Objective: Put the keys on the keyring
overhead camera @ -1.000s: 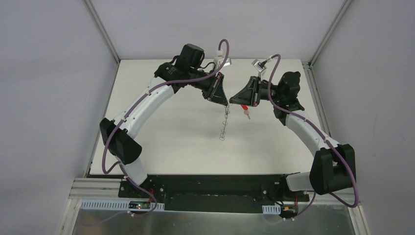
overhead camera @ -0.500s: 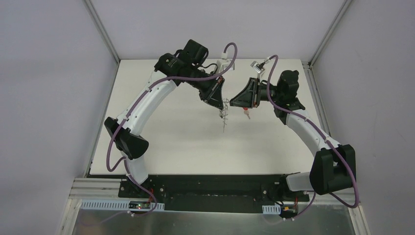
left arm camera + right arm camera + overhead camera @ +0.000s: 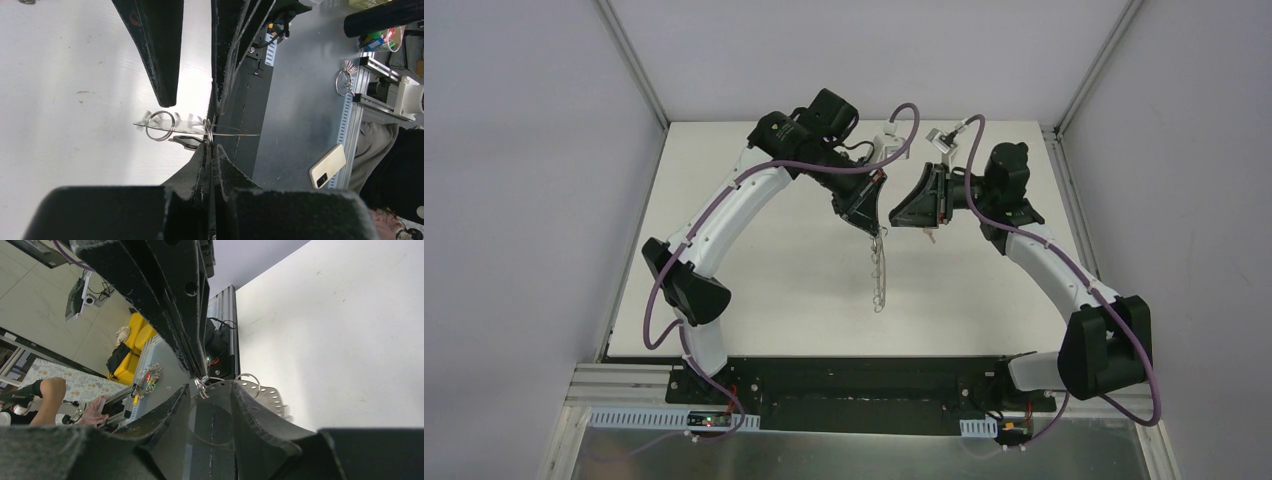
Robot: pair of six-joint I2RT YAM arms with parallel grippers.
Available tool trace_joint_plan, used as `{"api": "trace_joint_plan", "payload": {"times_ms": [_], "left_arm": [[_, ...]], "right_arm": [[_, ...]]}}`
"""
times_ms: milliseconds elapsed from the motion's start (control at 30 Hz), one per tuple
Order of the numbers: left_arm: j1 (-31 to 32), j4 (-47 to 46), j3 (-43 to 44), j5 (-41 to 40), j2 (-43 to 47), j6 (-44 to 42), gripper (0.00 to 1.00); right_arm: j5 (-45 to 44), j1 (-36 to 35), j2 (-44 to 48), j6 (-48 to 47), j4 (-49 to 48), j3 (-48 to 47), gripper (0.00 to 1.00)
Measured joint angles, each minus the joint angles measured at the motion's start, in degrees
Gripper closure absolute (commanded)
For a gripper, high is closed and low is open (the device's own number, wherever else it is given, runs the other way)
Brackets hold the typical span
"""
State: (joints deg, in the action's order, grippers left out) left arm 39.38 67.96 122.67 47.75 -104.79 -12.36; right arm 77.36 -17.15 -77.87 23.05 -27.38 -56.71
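Keyring position: the keyring (image 3: pixel 880 270) is hanging from the left gripper (image 3: pixel 870 222) over the middle of the table (image 3: pixel 754 280). We cannot tell whether its lower end is touching the surface.
Long axis: in the top view the band is running from twelve o'clock down to six o'clock, with its top end at the left fingertips.
Left jaws: they are pinching shut on the keyring's upper edge, right at a wire loop (image 3: pixel 207 132). The left wrist view is showing the band edge-on, as a thin line running nine to three across the tips.
Right jaws: the right gripper (image 3: pixel 898 216) is standing with its fingers parted. We are seeing nothing clamped between them in either wrist view.
Deciding relation: the right gripper is sitting at three o'clock of the left one, tips facing tips, near but apart. From its own camera the loops are lying at twelve o'clock of the jaw gap, just beyond the fingertips.
Nearer arm: the left is carrying the ring, so we are judging the right to be the free one for a key.
Keys: a dark oblong piece (image 3: pixel 187 142) is hanging just under the band beside the pinched loop, and we are reading it as the tagged key. A small pale piece (image 3: pixel 931 237) is showing at five o'clock of the right gripper. We cannot tell whether it is a key or what is holding it. Red is showing in the wiring at the arm bases.
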Motion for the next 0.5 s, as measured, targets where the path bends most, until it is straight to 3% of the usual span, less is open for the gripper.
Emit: {"api": "trace_joint_plan", "payload": {"times_ms": [500], "left_arm": [[0.02, -0.22, -0.02, 0.39, -0.35, -0.46, 1.00]], "right_arm": [[1.55, -2.25, 0.09, -0.15, 0.33, -0.28, 0.64]]}}
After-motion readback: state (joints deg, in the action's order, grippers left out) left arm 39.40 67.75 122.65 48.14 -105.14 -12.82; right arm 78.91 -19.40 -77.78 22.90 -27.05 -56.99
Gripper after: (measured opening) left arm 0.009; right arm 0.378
